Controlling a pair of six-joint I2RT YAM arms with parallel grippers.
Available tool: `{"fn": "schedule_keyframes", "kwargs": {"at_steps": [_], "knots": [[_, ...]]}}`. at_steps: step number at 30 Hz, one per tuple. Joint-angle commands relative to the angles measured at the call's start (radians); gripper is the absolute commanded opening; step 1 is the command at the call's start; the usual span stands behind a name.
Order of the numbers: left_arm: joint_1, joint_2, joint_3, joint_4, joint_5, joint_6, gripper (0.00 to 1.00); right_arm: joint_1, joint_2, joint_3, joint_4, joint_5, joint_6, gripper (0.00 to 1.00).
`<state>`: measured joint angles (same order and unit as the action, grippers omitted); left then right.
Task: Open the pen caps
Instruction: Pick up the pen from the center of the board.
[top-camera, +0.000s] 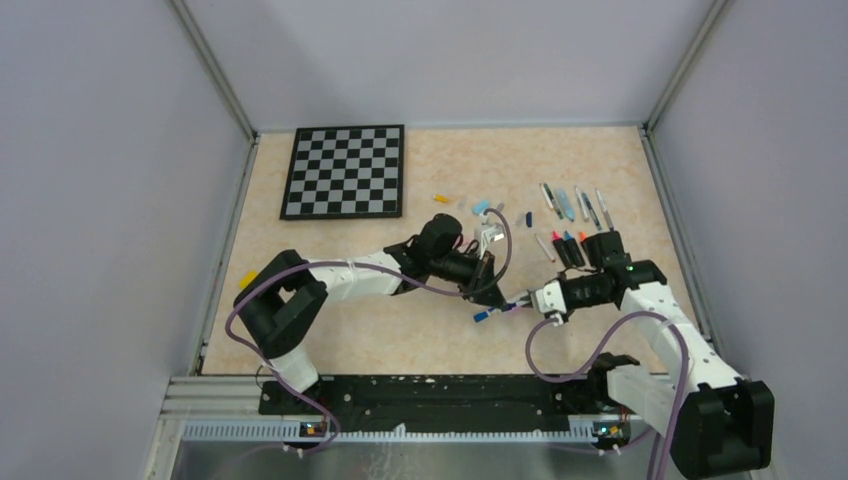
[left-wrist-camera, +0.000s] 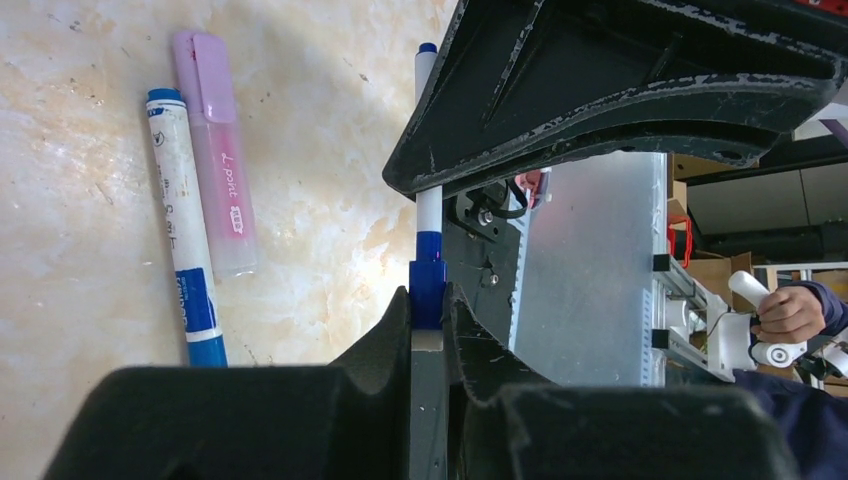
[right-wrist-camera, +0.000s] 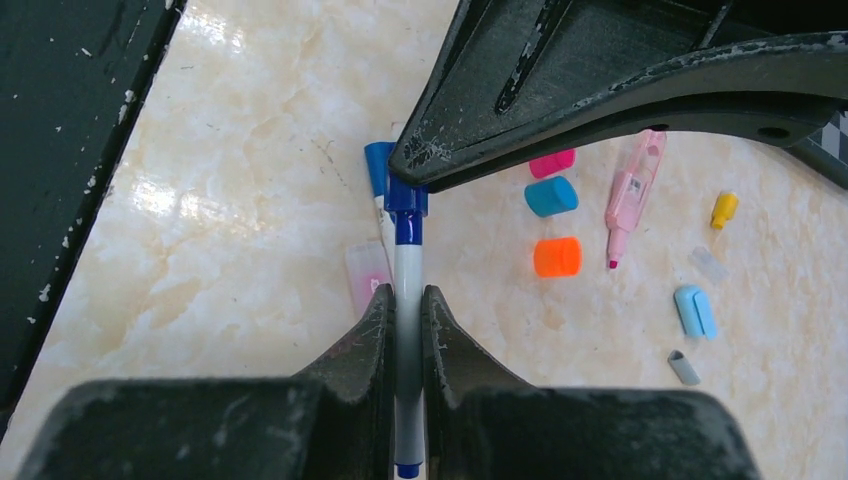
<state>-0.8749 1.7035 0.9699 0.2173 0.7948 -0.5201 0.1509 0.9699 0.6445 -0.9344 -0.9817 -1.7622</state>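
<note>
Top view: my left end effector (top-camera: 490, 297) and my right end effector (top-camera: 523, 303) meet tip to tip over the middle of the tabletop (top-camera: 400, 335), with one pen (top-camera: 487, 315) spanning between them. A row of pens (top-camera: 572, 205) lies at the far right. A yellow cap (top-camera: 441, 198) lies loose near the checkerboard (top-camera: 345, 171). Left wrist view: my left fingers (left-wrist-camera: 385, 345) are clenched on the blue cap (left-wrist-camera: 427, 288). The white barrel (left-wrist-camera: 429, 212) runs away from the cap and passes behind my right end effector. A white-and-blue pen (left-wrist-camera: 185, 235) and a pink highlighter (left-wrist-camera: 215, 165) lie side by side on the tabletop below. Right wrist view: my right fingers (right-wrist-camera: 365, 340) are clenched on the barrel just short of the cap. A darker blue collar shows between cap and barrel, and I cannot tell whether the cap is fully seated. I judge the separating pull as not yet finished. An orange cap (right-wrist-camera: 557, 257) and a light blue cap (right-wrist-camera: 693, 310) lie loose beneath. Hazards: the cap is short, so a pull off the pen's axis could twist it out of my left grasp. The smooth barrel could slide through my right fingers instead of the cap releasing. A sudden release could jerk either arm into the items below. The two end effectors stand very close, so any inward drift risks contact between them.
</note>
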Motion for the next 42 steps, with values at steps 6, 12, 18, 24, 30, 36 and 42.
{"fn": "schedule_keyframes", "kwargs": {"at_steps": [6,12,18,24,30,36,42], "knots": [[0.036,-0.032,-0.054,-0.389,0.113,0.107,0.0,-0.085,-0.017,0.003,0.012,0.219,-0.007,0.0],[0.038,-0.1,-0.089,-0.293,0.075,0.058,0.14,-0.084,-0.012,0.007,-0.054,0.137,-0.039,0.0],[0.041,-0.266,-0.144,-0.081,-0.015,0.013,0.36,-0.08,0.03,0.041,-0.129,0.074,-0.029,0.0],[0.065,-0.337,-0.188,-0.039,-0.098,0.018,0.33,-0.08,0.045,0.058,-0.111,0.014,0.073,0.0],[0.072,-0.338,-0.219,-0.068,-0.148,0.029,0.35,-0.08,0.073,0.066,-0.08,-0.013,0.175,0.0],[0.069,-0.39,-0.287,0.045,-0.156,-0.007,0.42,-0.08,0.106,0.078,-0.077,-0.055,0.238,0.0],[0.031,-0.473,-0.536,0.582,-0.248,-0.027,0.78,-0.073,0.159,0.106,-0.057,-0.178,0.437,0.0]]}}
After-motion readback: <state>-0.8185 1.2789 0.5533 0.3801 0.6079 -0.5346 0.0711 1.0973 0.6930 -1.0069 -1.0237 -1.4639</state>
